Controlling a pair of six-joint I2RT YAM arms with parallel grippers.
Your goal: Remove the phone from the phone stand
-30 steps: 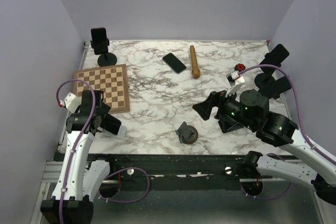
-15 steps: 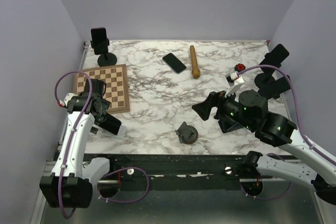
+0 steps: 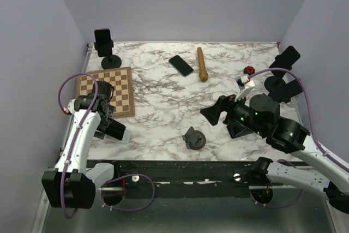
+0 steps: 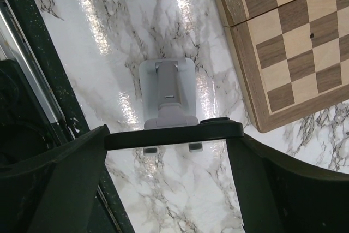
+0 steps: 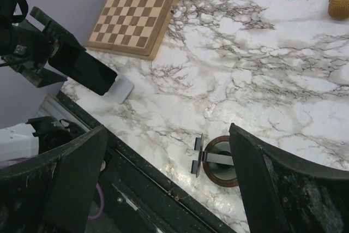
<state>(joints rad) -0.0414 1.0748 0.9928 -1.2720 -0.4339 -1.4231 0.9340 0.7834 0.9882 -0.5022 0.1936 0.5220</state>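
A black phone (image 3: pixel 113 129) leans in a white phone stand (image 3: pixel 125 137) at the table's front left. In the left wrist view the phone's top edge (image 4: pixel 142 137) is a dark bar in front of the stand (image 4: pixel 166 94). My left gripper (image 4: pixel 172 145) straddles the phone, one finger at each end of it. Its jaws are wide, and I cannot tell whether they touch the phone. The right wrist view shows the same phone (image 5: pixel 87 70) with the left gripper (image 5: pixel 46 47) on it. My right gripper (image 5: pixel 169 178) hangs open and empty above the front middle of the table.
A small empty stand on a brown round base (image 3: pixel 194 139) sits near the front edge. A chessboard (image 3: pixel 109 90) lies just behind the white stand. Another phone (image 3: pixel 181 65) and a wooden rod (image 3: pixel 202 64) lie at the back. Black stands (image 3: pixel 103 45) (image 3: pixel 286 61) occupy both back corners.
My left arm has swung its wrist toward the back of the table and turned over the phone, with the gripper staying at the white stand. The phone, the stand and my right arm have not moved.
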